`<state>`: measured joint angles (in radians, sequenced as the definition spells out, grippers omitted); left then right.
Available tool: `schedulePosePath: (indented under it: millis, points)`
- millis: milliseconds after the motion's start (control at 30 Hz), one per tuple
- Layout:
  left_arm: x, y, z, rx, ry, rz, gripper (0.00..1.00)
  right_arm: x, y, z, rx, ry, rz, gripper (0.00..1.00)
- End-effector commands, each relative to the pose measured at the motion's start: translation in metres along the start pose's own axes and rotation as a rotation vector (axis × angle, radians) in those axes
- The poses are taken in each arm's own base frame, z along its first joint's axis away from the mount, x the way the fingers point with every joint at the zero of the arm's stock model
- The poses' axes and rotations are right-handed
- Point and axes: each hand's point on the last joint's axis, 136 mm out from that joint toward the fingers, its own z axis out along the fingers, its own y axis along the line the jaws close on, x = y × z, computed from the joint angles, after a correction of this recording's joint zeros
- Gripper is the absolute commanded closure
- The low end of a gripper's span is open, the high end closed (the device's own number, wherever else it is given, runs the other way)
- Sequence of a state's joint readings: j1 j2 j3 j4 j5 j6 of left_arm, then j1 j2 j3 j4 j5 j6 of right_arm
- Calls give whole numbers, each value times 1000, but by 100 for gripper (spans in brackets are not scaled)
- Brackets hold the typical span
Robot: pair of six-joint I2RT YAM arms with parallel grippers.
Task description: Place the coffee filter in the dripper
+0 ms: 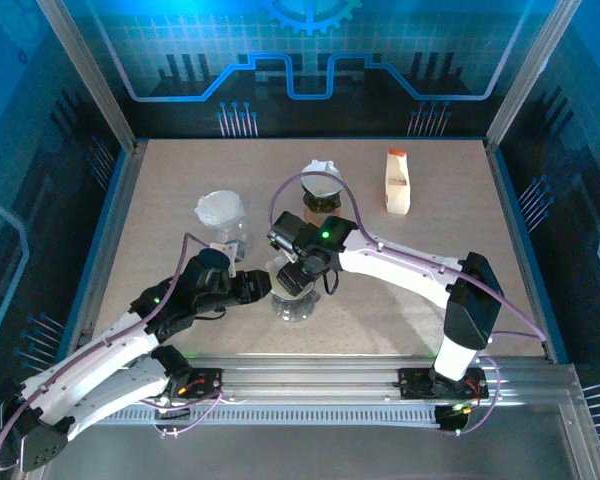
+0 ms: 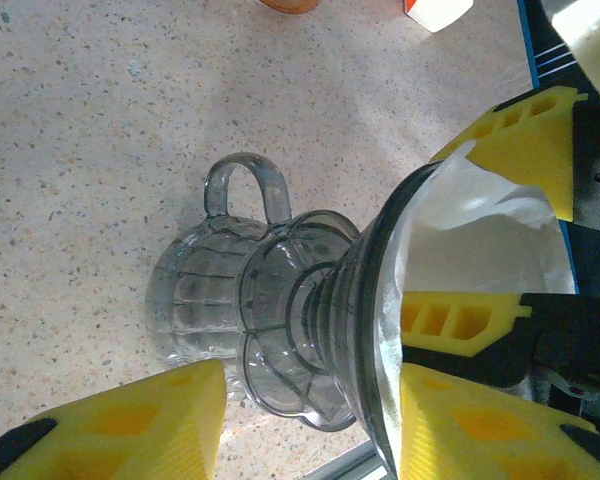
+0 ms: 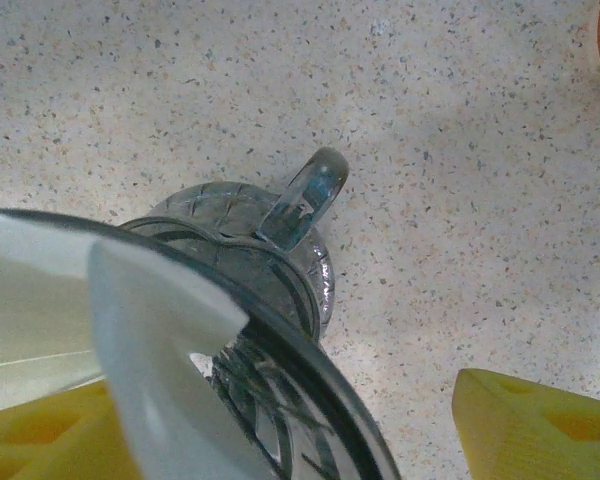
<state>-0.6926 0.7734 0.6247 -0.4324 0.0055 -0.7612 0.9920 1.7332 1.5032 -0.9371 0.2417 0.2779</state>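
Status: dripper stands upright on the desk, roughly centre, between the two sets of jaws.

Left jaws come in from the side, part-closed, one yellow pad on each side of the dripper's rim. That doesn't read as a clamp on it, and contact on the far side is hard to confirm. Likely reason: it's light clear plastic that would skid or tip when paper gets pushed in, so one side stays ready to brace it. The handle points away from both sets of jaws, so nothing fouls it.

Filter is in the cone, white paper against the inner wall. Right jaws hang over the mouth from above and stand wide. The paper lies between their fingers in the left wrist view. One finger sits at the paper and the other is off to the side, with bare desk visible past the rim. I don't read that as a pinch. One flap sticks up over the dark rim instead of lying flat.

My read: the paper is in but not seated. What's left is pressing the flap down and backing out.

Risk: the paper clings to a finger and lifts out on retreat. The left jaws should stay close until the right side is clear.

Carton and brown cup sit at the back, well apart and not in the way.
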Motion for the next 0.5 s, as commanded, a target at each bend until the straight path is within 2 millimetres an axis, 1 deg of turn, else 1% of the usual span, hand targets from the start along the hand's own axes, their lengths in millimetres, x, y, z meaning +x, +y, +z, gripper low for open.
schedulePosePath:
  millis: [0, 233, 467]
  points:
    - [3, 4, 3, -1, 13, -16, 53, 6, -4, 6, 13, 54, -15, 23]
    - [4, 4, 4, 0, 14, -18, 52, 7, -7, 15, 35, 75, -19, 23]
    - [4, 3, 3, 4, 14, -18, 52, 7, -12, 17, 52, 80, -12, 23]
